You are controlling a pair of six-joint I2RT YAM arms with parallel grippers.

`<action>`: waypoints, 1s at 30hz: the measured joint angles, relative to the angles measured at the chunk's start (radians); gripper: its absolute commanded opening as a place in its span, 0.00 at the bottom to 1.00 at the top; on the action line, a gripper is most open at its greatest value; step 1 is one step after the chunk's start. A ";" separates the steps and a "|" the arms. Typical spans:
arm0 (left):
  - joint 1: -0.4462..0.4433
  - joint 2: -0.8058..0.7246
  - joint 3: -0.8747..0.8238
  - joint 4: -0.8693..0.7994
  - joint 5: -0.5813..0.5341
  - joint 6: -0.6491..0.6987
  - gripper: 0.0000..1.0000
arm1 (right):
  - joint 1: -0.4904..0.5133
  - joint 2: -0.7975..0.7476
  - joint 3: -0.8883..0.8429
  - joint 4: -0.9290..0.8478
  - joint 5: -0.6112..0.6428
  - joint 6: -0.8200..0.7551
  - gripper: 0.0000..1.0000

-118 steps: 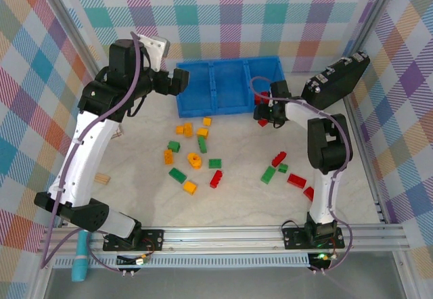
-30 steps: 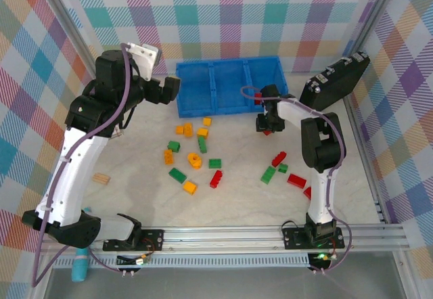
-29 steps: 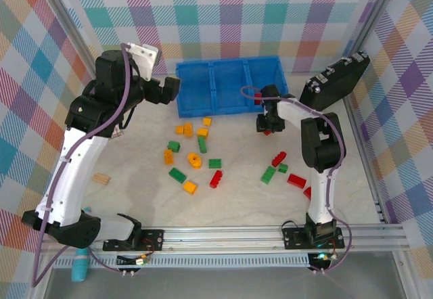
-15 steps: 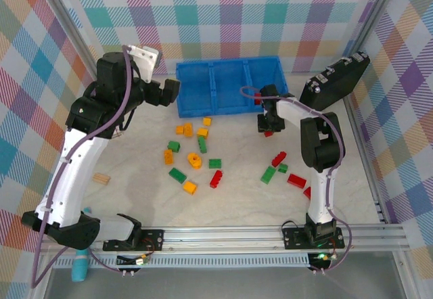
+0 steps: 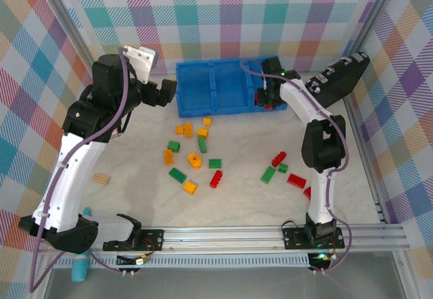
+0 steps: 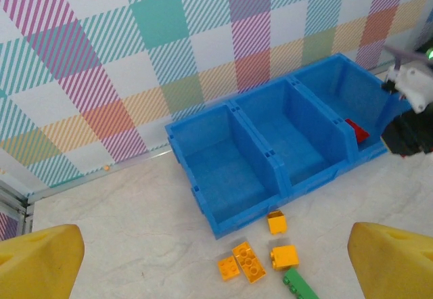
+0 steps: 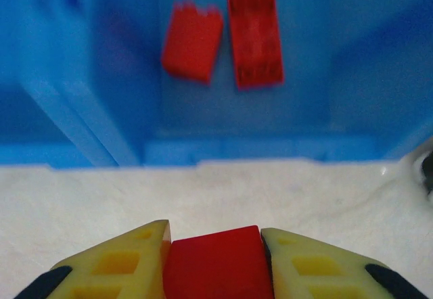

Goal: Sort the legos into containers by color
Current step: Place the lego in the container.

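Checked walls ring a pale marbled table. At upper left of the overhead view we see our left gripper beside the blue tray, its yellow fingers spread wide with nothing between them. Loose red, green and orange legos lie scattered mid-frame, below the tray. At the front wall of the tray's right-hand compartment our right gripper pinches a red brick; two red bricks lie inside that compartment.
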 measured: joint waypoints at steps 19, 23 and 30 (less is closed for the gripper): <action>0.000 0.002 -0.009 -0.001 0.008 -0.002 1.00 | -0.075 0.446 0.503 0.056 -0.017 0.006 0.40; 0.000 0.004 -0.009 -0.001 0.010 -0.005 1.00 | -0.072 0.444 0.499 0.062 -0.032 0.019 0.51; 0.000 0.004 -0.009 -0.001 0.021 -0.012 1.00 | -0.071 0.356 0.384 0.082 -0.034 0.024 0.57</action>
